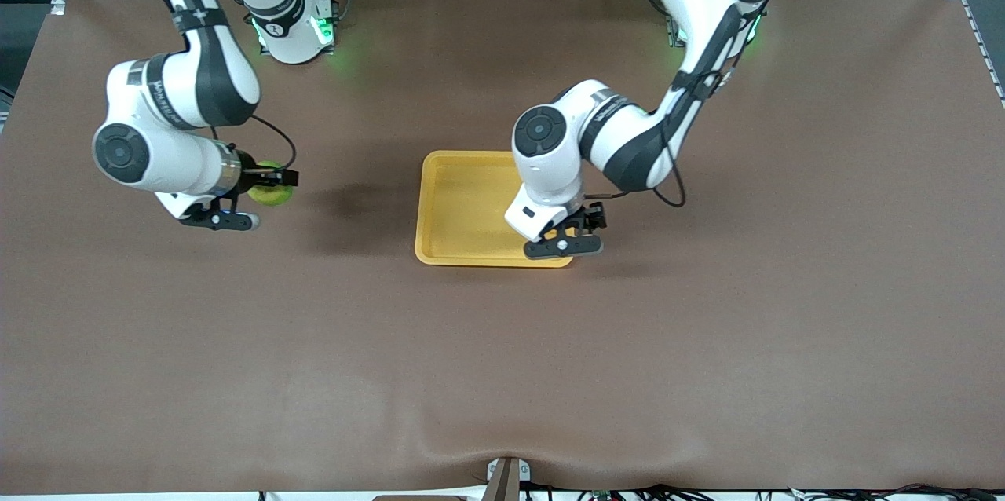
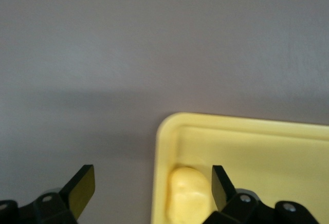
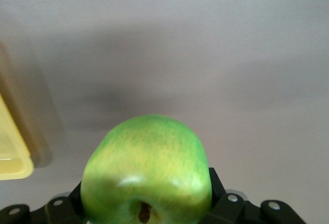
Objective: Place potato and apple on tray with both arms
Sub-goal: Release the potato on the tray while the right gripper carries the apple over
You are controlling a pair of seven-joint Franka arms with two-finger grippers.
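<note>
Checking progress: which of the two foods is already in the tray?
The potato, the pale yellow lump lying in a corner of the tray between the open left claw. The green apple sits in the right claw, off the tray.

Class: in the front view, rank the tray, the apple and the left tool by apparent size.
1. Tray, clearly largest.
2. Left tool, open over the tray's corner.
3. Apple, gripped in the right tool.
The apple is partly hidden, so ranks two and three are unsure.

Left gripper (image 1: 567, 240) raised, jaws spread wide; right gripper (image 1: 259, 199) raised, jaws clamped.
</note>
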